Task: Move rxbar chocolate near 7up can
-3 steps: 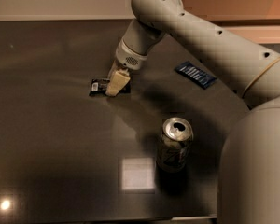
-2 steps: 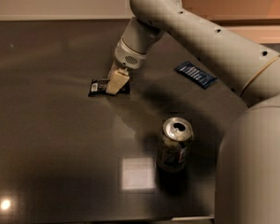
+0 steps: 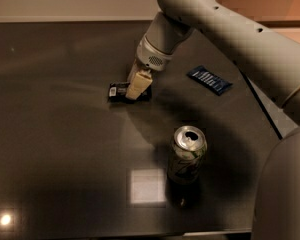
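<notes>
- Two things sit on the dark glossy table (image 3: 50, 134): the 7up can (image 3: 187, 156) and a blue wrapper bar (image 3: 209, 79).
- The rxbar chocolate is held just above the middle of the table's far half. Its black wrapper shows a small white label at its left end.
- The gripper (image 3: 138, 88) is down at the right part of the rxbar chocolate, and its cream-coloured tip covers that end of the bar. It is clamped on the bar.
- The grey arm (image 3: 230, 29) reaches in from the upper right and slopes down to the gripper.
- The 7up can stands upright nearer the camera, to the right of the rxbar chocolate and well apart from it. Its silver top has an opened mouth, and its side carries green print.
- The blue wrapper bar lies flat at the far right, at a slant, apart from both the can and the gripper.
- A pale square reflection (image 3: 147, 186) lies on the table just left of the can's base.
- One small bright glint (image 3: 5, 219) shows at the near left corner.
</notes>
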